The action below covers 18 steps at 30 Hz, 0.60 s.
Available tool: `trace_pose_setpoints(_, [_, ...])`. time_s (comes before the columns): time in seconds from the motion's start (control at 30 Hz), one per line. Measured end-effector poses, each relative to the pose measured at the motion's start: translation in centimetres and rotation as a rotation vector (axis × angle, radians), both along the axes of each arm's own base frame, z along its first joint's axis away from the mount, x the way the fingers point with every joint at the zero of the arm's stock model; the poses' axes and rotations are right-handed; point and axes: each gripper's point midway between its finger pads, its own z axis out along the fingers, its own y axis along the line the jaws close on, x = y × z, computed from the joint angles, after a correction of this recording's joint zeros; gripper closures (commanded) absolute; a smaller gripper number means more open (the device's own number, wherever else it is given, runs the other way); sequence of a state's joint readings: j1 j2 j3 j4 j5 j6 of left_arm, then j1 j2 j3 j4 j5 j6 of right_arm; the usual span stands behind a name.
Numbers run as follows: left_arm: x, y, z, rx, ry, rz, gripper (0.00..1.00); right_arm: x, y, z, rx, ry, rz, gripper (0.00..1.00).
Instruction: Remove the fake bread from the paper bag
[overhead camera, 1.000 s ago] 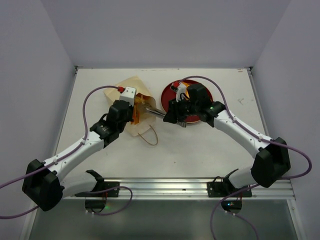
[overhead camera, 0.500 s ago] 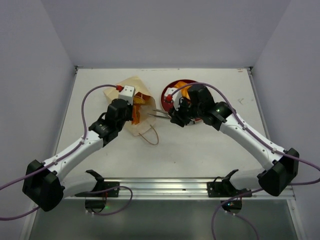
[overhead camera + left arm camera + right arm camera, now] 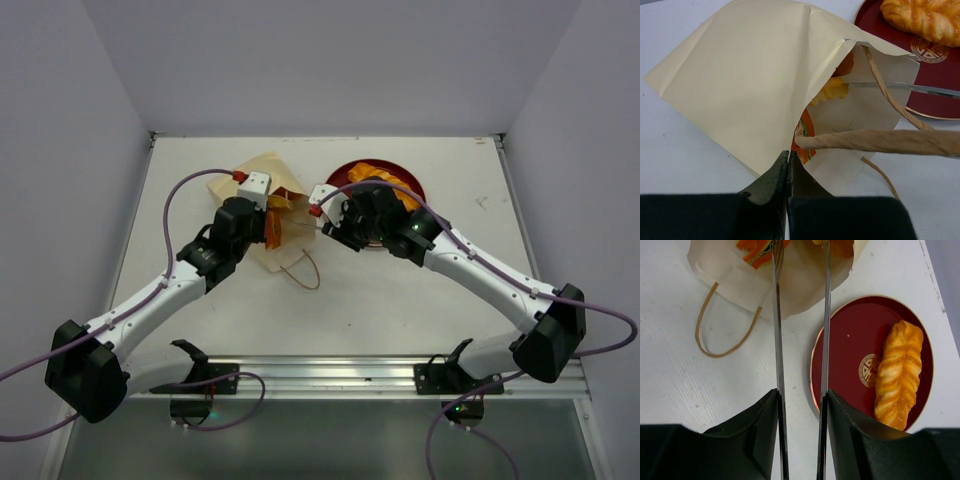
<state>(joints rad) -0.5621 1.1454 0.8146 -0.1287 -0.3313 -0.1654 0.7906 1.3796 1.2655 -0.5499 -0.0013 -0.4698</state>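
The cream paper bag (image 3: 255,185) lies on its side, mouth toward the red plate (image 3: 340,178). My left gripper (image 3: 788,156) is shut on the bag's (image 3: 750,85) rim, holding the mouth up. Inside show an orange and green piece of fake bread (image 3: 807,130) and a yellow ridged piece (image 3: 832,90). A long orange roll (image 3: 897,375) lies on the plate (image 3: 845,355). My right gripper (image 3: 801,392) grips metal tongs (image 3: 776,290). Their blades stand apart, with nothing between them, and their tips reach the bag's mouth (image 3: 805,275).
One brown cord handle (image 3: 715,347) loops out on the white table in front of the bag; the other (image 3: 880,141) stretches across the mouth near my left fingers. The plate sits just right of the bag. Grey walls close the table's back and sides.
My right gripper has turned, uncovering the roll lying on the plate. The left arm and the bag have stayed put.
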Motion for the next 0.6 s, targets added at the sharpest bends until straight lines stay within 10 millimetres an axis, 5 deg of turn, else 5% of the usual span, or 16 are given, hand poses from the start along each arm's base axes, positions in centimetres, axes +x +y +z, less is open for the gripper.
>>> trace_pose_setpoints(0.6, [-0.1, 0.1, 0.1, -0.015, 0.008, -0.004, 1.00, 1.5, 2.3, 0.6, -0.049, -0.113, -0.009, 0.53])
